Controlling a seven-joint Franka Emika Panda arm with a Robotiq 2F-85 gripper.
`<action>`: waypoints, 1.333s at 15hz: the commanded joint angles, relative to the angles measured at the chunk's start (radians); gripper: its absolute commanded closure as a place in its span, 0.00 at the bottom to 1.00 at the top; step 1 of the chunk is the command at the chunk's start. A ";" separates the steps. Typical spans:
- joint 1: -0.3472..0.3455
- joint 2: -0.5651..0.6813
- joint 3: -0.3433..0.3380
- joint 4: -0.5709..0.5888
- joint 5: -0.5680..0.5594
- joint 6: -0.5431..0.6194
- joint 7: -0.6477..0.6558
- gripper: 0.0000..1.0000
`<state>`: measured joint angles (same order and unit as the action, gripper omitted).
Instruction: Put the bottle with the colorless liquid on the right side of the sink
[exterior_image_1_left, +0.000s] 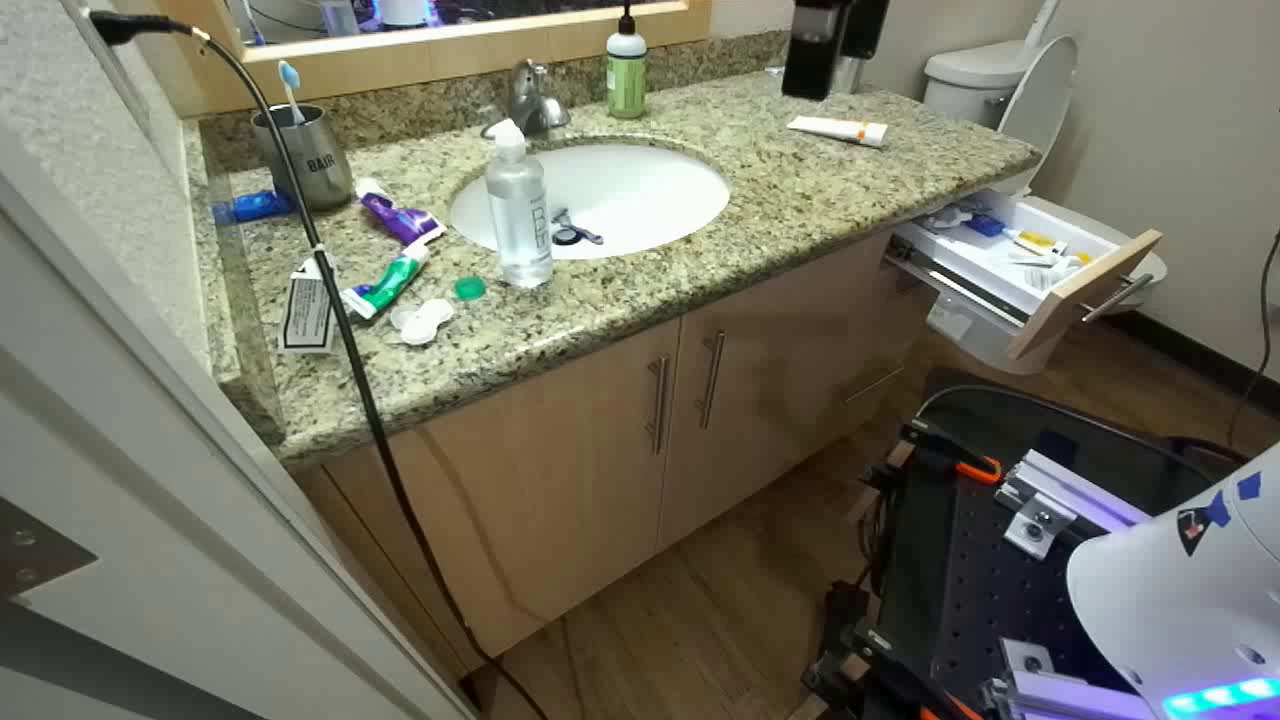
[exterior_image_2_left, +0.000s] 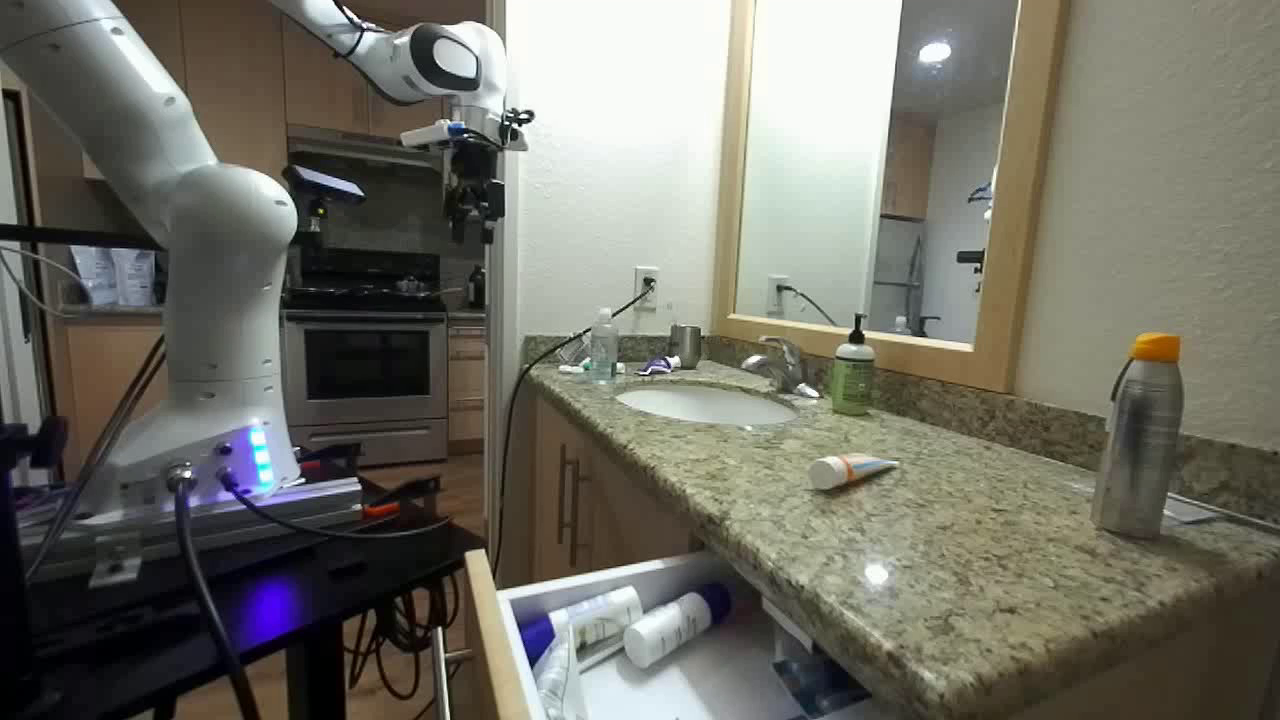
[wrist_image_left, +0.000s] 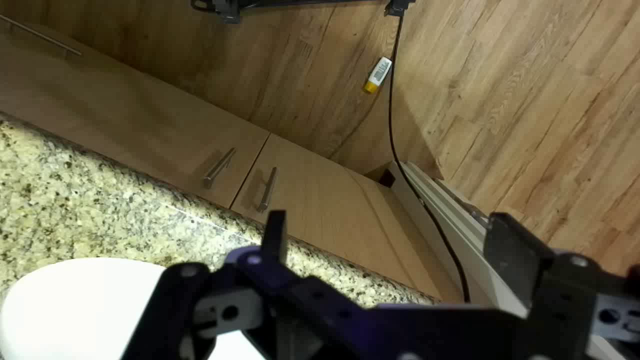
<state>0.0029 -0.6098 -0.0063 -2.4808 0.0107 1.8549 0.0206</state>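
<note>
Doorframe (exterior_image_1_left: 180, 420) nearest at left in an exterior view; black cable (exterior_image_1_left: 350, 340) across left end of counter (exterior_image_1_left: 800, 200); bottle (exterior_image_1_left: 517, 215) of clear liquid upright on counter, just beside near-left rim of sink (exterior_image_1_left: 650, 190); tubes (exterior_image_1_left: 398, 276) farther left; drawer (exterior_image_1_left: 1080, 300) pulled out at right; in an exterior view, gripper (exterior_image_2_left: 473, 232) up high, well apart from bottle; orange-capped can (exterior_image_2_left: 1140, 450) upright on counter at right; in wrist view, fingers (wrist_image_left: 274, 240) wide apart, nothing in grip; sink at lower left, cabinet doors (wrist_image_left: 330, 210) mid-view, floor (wrist_image_left: 525, 90) across top with yellow-ended item (wrist_image_left: 378, 74) on it.
</note>
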 joint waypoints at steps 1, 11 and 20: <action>-0.003 0.001 0.003 0.002 0.001 -0.002 -0.002 0.00; -0.011 0.040 0.017 0.014 0.014 0.119 0.052 0.00; -0.173 0.409 0.122 0.181 -0.255 0.667 0.554 0.00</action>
<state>-0.0729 -0.3072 0.0678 -2.3628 -0.0985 2.4844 0.4170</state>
